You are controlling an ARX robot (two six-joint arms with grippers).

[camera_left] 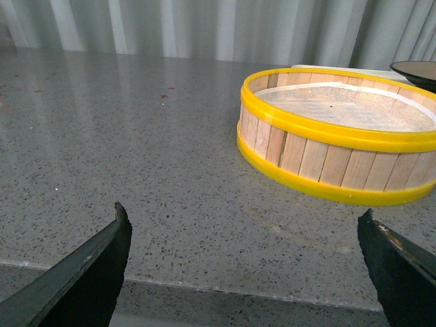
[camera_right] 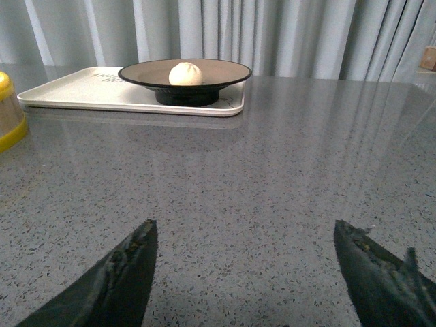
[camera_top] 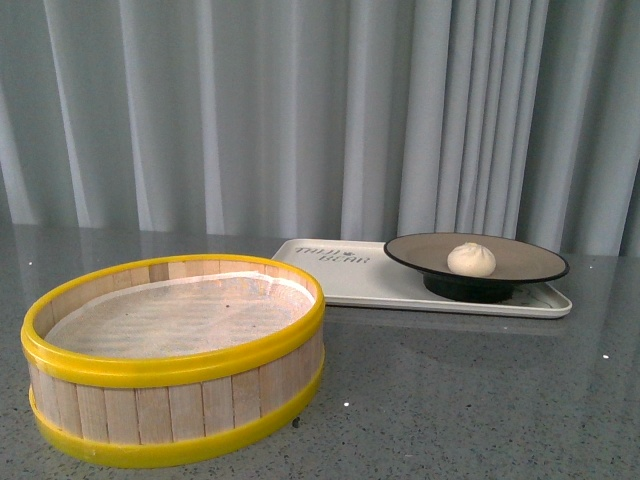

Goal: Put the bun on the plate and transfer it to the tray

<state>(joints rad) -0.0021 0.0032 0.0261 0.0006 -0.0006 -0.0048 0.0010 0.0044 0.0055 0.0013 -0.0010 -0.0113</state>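
Observation:
The cream-white bun [camera_top: 471,259] lies in the middle of the beige plate with a black rim [camera_top: 540,262]. The plate stands on the right part of the cream-white tray [camera_top: 345,281] at the back of the table. The right wrist view shows the bun [camera_right: 185,73], the plate [camera_right: 225,69] and the tray [camera_right: 75,92] far ahead. My right gripper [camera_right: 246,235] is open and empty, low over the bare table, well short of the tray. My left gripper [camera_left: 244,219] is open and empty near the table's front edge. Neither arm shows in the front view.
A round wooden steamer basket with yellow rims [camera_top: 170,370] stands at the front left, lined with white cloth. It shows in the left wrist view [camera_left: 327,143], and its edge in the right wrist view [camera_right: 8,112]. Grey curtains hang behind the speckled grey table [camera_top: 480,400].

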